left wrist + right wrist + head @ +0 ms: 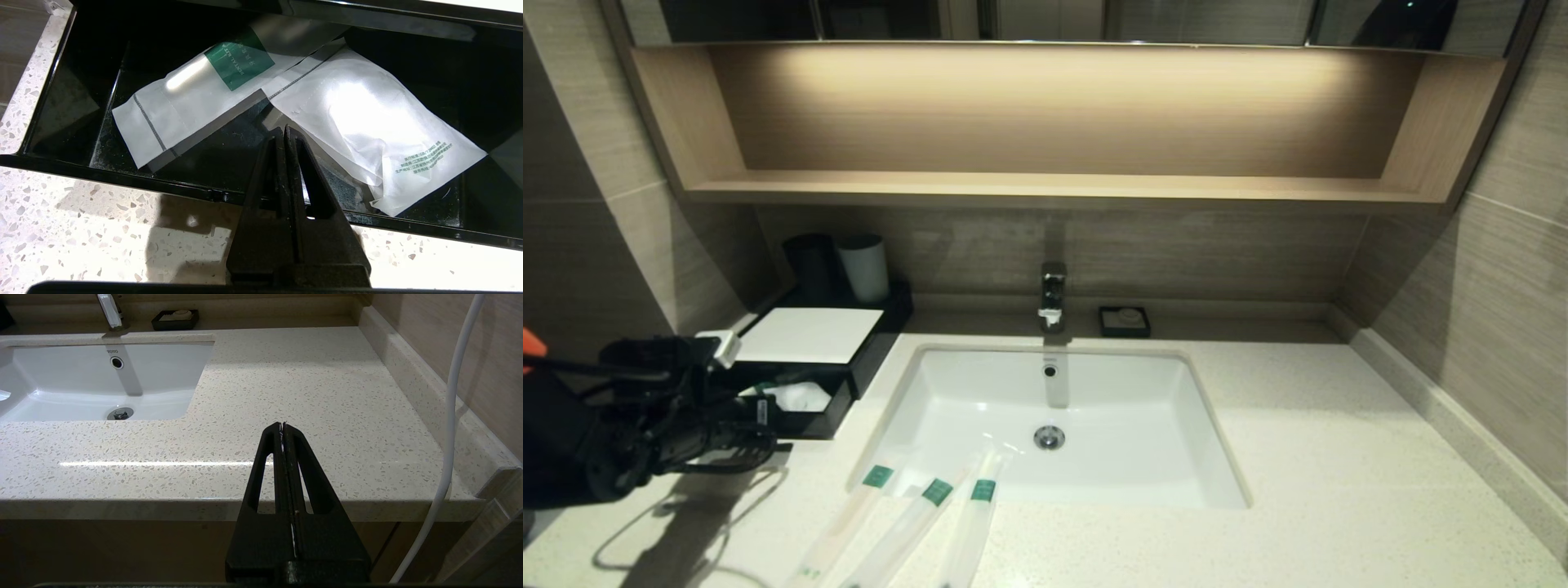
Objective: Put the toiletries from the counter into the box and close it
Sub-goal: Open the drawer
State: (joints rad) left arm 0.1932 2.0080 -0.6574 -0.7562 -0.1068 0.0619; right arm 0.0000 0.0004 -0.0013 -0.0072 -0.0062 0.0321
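Three long translucent sachets with green bands (878, 476) (937, 491) (983, 490) lie side by side on the speckled counter (1339, 490) at the sink's front rim. The black box (809, 335) with a white top stands back left, its drawer (837, 404) pulled open. Inside the drawer lie a green-banded sachet (239, 61) and a white pouch (367, 118). My left gripper (764, 416) (284, 130) is shut and empty, its tips just over the drawer's front edge. My right gripper (282, 425) is shut and empty, held off the counter's front right edge, out of the head view.
The white sink (1054, 408) sits mid-counter under a chrome tap (1052, 294). A small black soap dish (1125, 321) stands at the back. A black cup (809, 265) and a white cup (864, 268) stand behind the box. A wooden shelf (1045, 188) runs above. A white cable (449, 416) hangs by the right wall.
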